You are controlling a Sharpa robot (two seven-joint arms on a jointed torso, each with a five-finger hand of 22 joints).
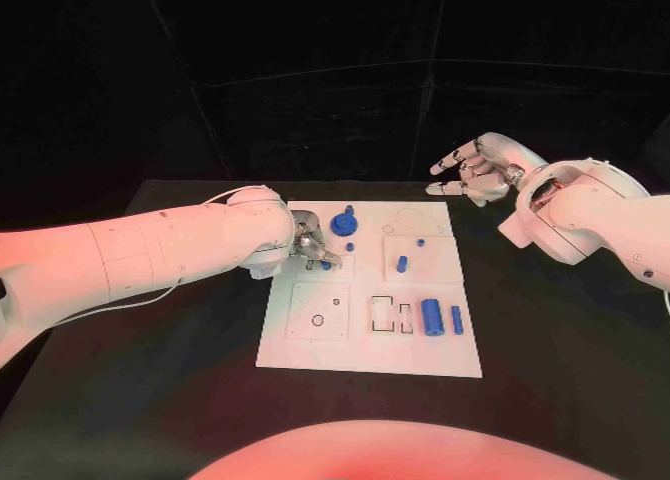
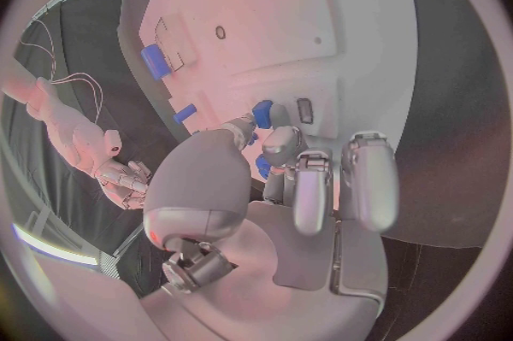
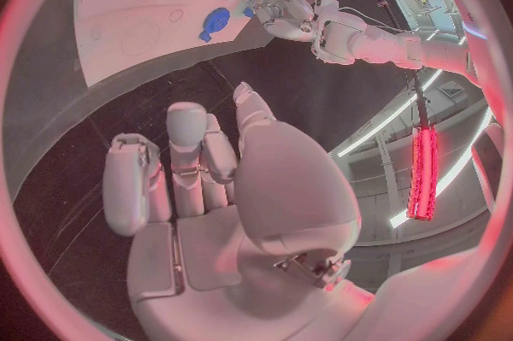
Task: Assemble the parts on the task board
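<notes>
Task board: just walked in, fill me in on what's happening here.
The robot is assembling small blue parts on the white task board. Its left hand is down over the board's left side, its fingers closed around a small blue part. The right hand hangs off the board past its far right corner, fingers apart, holding nothing. Two blue cylinders lie near the board's near right corner, and a round blue part sits near the far edge.

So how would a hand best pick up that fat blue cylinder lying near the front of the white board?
Probably from above, pinching the large blue cylinder across its middle: it lies flat on the task board, its rounded long sides exposed.
</notes>
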